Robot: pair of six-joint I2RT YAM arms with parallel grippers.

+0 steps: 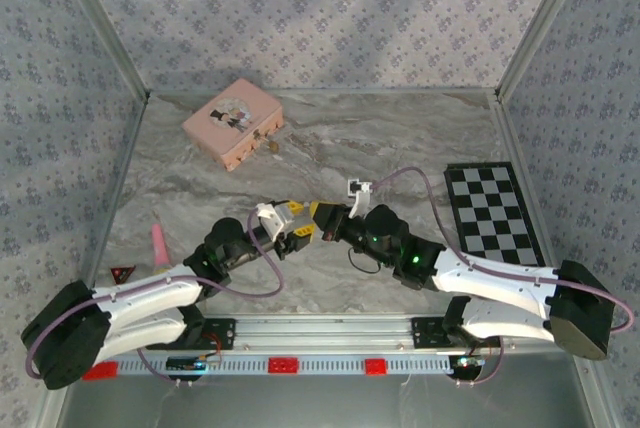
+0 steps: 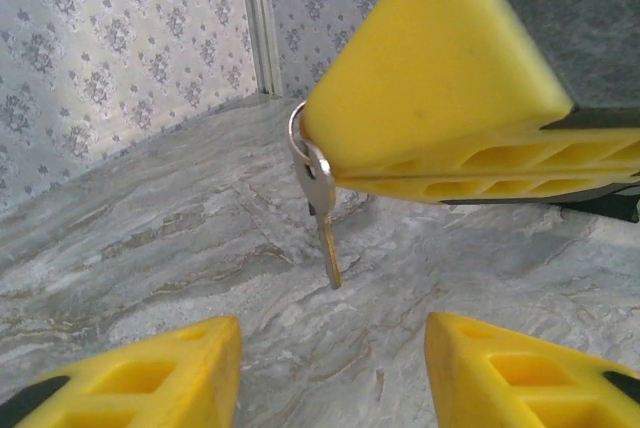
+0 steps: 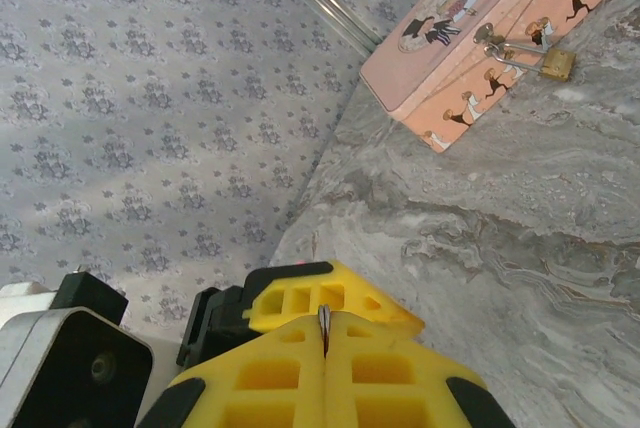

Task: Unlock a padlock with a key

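My right gripper is shut on a key ring, whose metal edge shows between the pads. In the left wrist view the silver key hangs from the right gripper's yellow fingers, blade pointing down at the marble floor. The left gripper is open just below and in front of the key, not touching it. The tiny brass padlock hangs by its silvery shackle on the clasp of the pink box, far back left.
A black-and-white checkerboard lies at the right. A pink peg and a small red triangle sit at the left near the wall. Patterned walls enclose the marble floor.
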